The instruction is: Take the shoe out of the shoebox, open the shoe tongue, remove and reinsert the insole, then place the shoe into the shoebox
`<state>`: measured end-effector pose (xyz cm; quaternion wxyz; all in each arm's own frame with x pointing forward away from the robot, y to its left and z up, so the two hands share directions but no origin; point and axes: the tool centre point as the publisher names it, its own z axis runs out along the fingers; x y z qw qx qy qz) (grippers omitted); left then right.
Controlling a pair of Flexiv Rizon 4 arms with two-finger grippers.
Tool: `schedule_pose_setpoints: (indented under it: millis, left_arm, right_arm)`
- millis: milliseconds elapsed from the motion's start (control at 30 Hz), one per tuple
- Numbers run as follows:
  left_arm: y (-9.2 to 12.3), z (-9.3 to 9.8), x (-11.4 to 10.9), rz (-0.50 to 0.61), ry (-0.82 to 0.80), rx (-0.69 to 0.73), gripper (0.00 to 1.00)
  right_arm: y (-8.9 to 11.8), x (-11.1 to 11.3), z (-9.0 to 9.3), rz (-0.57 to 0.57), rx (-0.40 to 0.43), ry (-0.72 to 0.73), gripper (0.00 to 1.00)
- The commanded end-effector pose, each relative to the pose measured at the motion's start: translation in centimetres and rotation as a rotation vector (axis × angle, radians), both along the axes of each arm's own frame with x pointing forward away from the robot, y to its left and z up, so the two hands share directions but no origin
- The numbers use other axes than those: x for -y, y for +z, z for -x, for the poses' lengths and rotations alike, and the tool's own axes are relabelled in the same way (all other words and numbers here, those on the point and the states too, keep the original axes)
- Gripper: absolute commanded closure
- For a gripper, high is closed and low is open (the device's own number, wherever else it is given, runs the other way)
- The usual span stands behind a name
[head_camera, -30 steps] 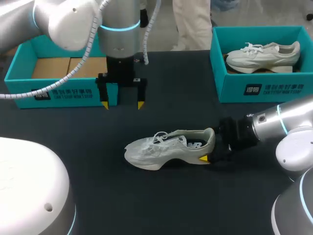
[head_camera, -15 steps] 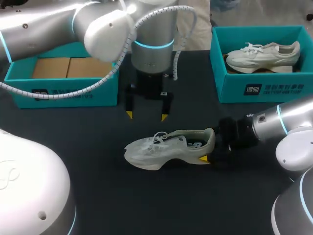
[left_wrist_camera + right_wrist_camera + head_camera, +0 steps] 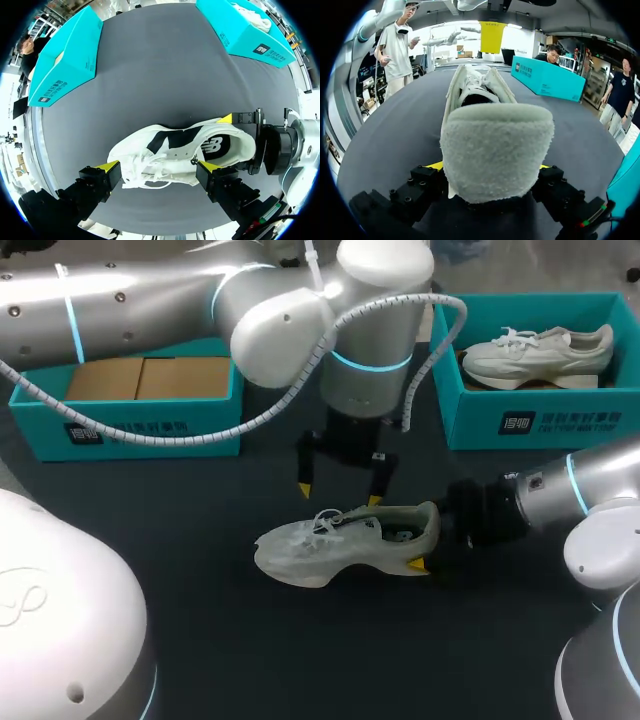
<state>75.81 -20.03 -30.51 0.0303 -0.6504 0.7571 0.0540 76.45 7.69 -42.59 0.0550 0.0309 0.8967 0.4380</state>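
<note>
A pale grey-white shoe (image 3: 340, 540) stands upright on the dark table, toe toward the left. My right gripper (image 3: 428, 542) is shut on its heel, one finger on each side; in the right wrist view the fuzzy heel (image 3: 495, 150) fills the space between the fingers of the right gripper (image 3: 490, 167). My left gripper (image 3: 340, 495) hangs open just above the laces and tongue. In the left wrist view the shoe (image 3: 180, 155) lies under and between the yellow tips of the left gripper (image 3: 159, 166), which touch nothing.
A teal shoebox (image 3: 130, 425) with cardboard inside stands at the back left. A second teal shoebox (image 3: 540, 420) at the back right holds another pale shoe (image 3: 535, 350). Dark table surface lies in front of the shoe.
My left arm has swung from the left shoebox's front rightward and toward the front, now over the shoe's laces. The right gripper and the shoe have stayed put.
</note>
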Motion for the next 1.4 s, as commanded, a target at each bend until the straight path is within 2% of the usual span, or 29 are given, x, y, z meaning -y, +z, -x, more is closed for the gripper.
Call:
schedule_pose_setpoints:
  millis: [33,300,833,1133,1400]
  left_arm:
    - [-0.8,-0.4,1.4,-0.045,-0.007,0.003,0.00]
    - [-2.0,-0.3,2.6,-0.061,-0.042,-0.011,0.00]
    - [-4.1,-0.3,3.6,-0.096,-0.078,-0.021,0.00]
    - [-5.1,-0.2,3.4,-0.133,-0.082,-0.024,0.00]
    - [-5.2,-0.3,1.8,-0.168,-0.054,0.003,0.00]
  right_arm:
    - [-0.4,-0.2,0.0,0.003,0.001,-0.001,1.00]
    - [-0.4,-0.2,0.0,0.003,0.001,-0.001,1.00]
    - [-0.4,-0.2,0.0,0.003,0.001,-0.001,1.00]
    - [-0.4,-0.2,0.0,0.003,0.001,-0.001,1.00]
    - [-0.4,-0.2,0.0,0.003,0.001,-0.001,1.00]
